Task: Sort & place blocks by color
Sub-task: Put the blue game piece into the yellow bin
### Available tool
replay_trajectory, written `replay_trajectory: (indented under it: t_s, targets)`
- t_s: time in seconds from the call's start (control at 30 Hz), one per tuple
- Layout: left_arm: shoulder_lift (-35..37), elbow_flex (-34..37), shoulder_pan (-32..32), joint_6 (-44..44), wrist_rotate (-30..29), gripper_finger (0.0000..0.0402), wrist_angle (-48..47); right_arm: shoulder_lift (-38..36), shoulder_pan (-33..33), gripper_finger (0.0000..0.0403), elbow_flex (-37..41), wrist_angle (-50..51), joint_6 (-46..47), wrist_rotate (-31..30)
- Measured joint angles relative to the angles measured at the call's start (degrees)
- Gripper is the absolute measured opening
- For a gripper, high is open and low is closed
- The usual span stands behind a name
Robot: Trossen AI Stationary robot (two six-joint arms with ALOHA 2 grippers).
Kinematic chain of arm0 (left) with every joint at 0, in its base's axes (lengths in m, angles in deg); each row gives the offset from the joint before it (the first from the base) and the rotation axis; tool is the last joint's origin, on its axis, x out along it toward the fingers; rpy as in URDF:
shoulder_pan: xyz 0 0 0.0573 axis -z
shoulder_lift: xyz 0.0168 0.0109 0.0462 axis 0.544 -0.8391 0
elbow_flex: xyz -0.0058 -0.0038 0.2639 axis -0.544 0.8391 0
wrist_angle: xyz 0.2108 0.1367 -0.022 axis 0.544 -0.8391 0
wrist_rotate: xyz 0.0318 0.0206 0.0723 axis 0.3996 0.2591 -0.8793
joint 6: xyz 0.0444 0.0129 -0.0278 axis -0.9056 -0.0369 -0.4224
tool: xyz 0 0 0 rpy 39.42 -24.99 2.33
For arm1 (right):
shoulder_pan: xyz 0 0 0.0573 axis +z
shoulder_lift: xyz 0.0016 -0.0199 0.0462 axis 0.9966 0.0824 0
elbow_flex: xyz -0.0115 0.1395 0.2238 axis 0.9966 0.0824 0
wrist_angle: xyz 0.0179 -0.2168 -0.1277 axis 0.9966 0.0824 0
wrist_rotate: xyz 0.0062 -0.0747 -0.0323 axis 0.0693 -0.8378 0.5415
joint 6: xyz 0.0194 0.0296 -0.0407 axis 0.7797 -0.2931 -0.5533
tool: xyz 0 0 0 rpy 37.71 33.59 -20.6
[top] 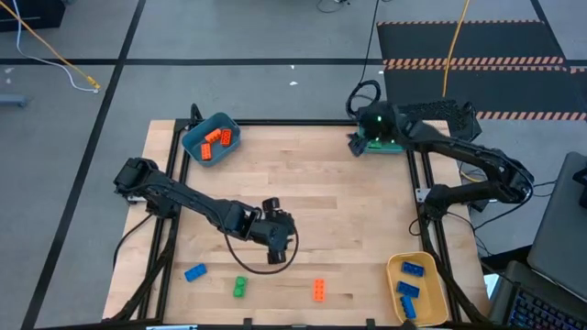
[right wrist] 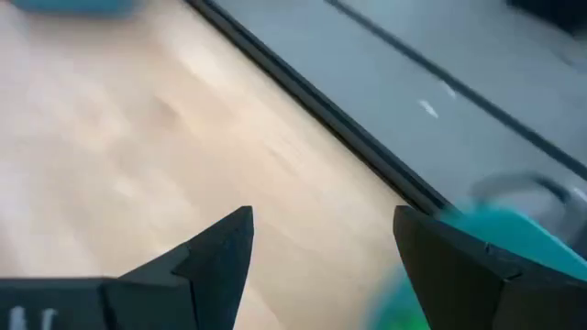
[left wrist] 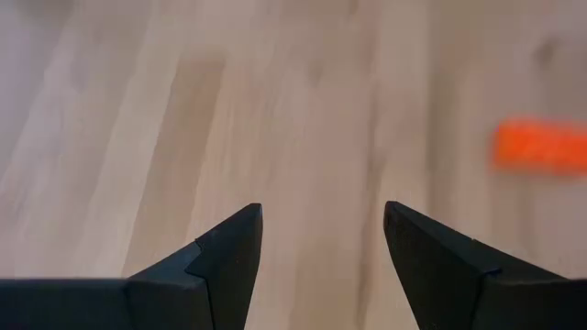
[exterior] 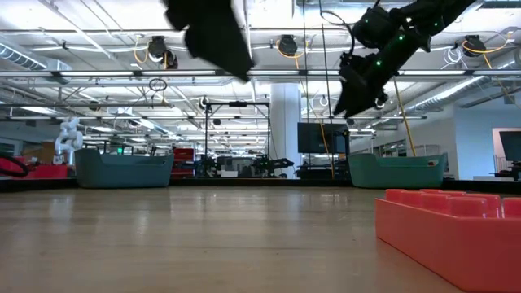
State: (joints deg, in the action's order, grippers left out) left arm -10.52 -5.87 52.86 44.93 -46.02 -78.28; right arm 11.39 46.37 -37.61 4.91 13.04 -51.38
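Three loose blocks lie flat near the table's front edge: a blue block [top: 194, 272], a green block [top: 239, 287] and an orange block [top: 319, 291], which also shows in the low view [exterior: 452, 232] and the left wrist view [left wrist: 541, 147]. My left gripper [top: 276, 255] [left wrist: 321, 211] hangs open above bare wood, just far-left of the orange block. My right gripper [top: 356, 144] [right wrist: 321, 215] is open at the far right, beside a teal bin [top: 383, 144] [right wrist: 514, 240]. Nothing is between either pair of fingers.
A second teal bin [top: 211, 139] at the far left holds orange blocks. A yellow bin [top: 431, 295] at the near right corner holds blue blocks. A black frame rail [right wrist: 312, 101] runs along the table's edges. The middle of the tabletop is bare wood.
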Motion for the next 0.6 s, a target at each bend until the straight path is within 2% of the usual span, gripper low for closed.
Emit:
replay_trajectory:
  t_s: [0.1, 0.2, 0.37, 0.6]
  targets:
    - [0.0, 0.0, 0.0, -2.58, -0.02, 0.0232, 8.24, -1.06, 4.36, 0.0258, 3.36, -7.85, 0.07, 1.28]
    - [0.0, 0.0, 0.0, -3.11, -0.04, 0.0232, 12.25, -1.58, 9.3, 0.0258, 6.1, -13.16, 0.83, 1.3]
    - [0.0, 0.0, 0.41, 1.07, -0.18, 0.0232, 12.61, -1.8, 18.64, 0.0258, 10.06, -19.29, 1.12, 1.37]
    - [0.0, 0.0, 4.15, 10.61, -4.1, 0.0232, 10.02, -1.8, 31.53, 0.0258, 16.32, -28.69, 1.91, 1.37]
